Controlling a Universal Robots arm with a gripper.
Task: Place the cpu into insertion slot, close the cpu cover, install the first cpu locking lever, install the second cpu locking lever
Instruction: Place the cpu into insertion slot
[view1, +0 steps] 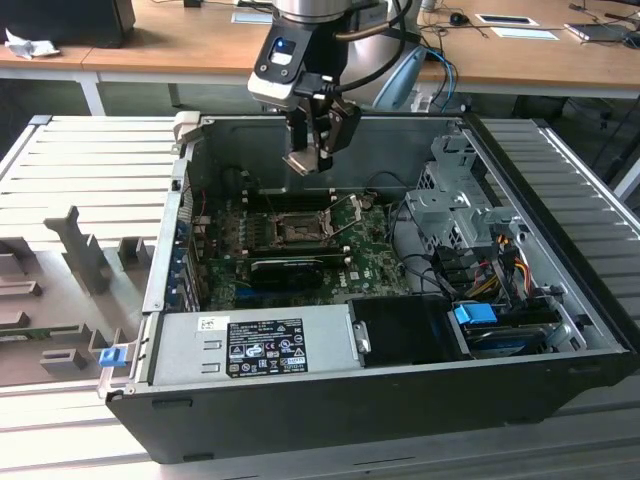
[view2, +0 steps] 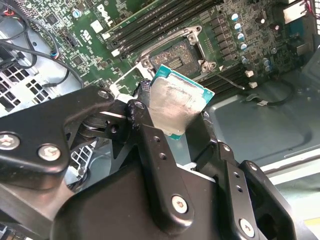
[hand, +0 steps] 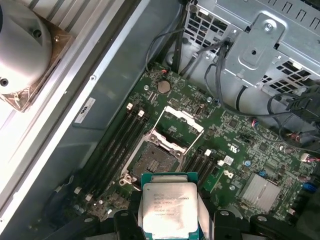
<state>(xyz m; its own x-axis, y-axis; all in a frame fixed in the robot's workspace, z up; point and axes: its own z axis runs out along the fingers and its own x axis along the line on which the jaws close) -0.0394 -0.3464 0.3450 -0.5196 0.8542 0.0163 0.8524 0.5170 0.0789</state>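
My gripper (view1: 312, 160) hangs above the open computer case, shut on the cpu (view1: 302, 163), a small square chip with a pale metallic face and a teal edge. In both wrist views the cpu (view2: 177, 102) (hand: 169, 209) sits clamped between the two black fingers (view2: 142, 115). Below it on the green motherboard lies the insertion slot (view1: 298, 229) (hand: 152, 161) (view2: 180, 56), bare and dark inside. The cpu cover (hand: 178, 126) is swung up and open beside the slot. Two thin locking levers (view1: 347, 218) stand raised.
A black expansion card (view1: 290, 268) lies just in front of the slot, and memory slots (hand: 122, 142) run alongside it. The power supply (view1: 255, 345), drive cage (view1: 450, 200) and loose cables (view1: 500, 260) crowd the case. Grey fixtures (view1: 80, 250) stand on the exterior view's left.
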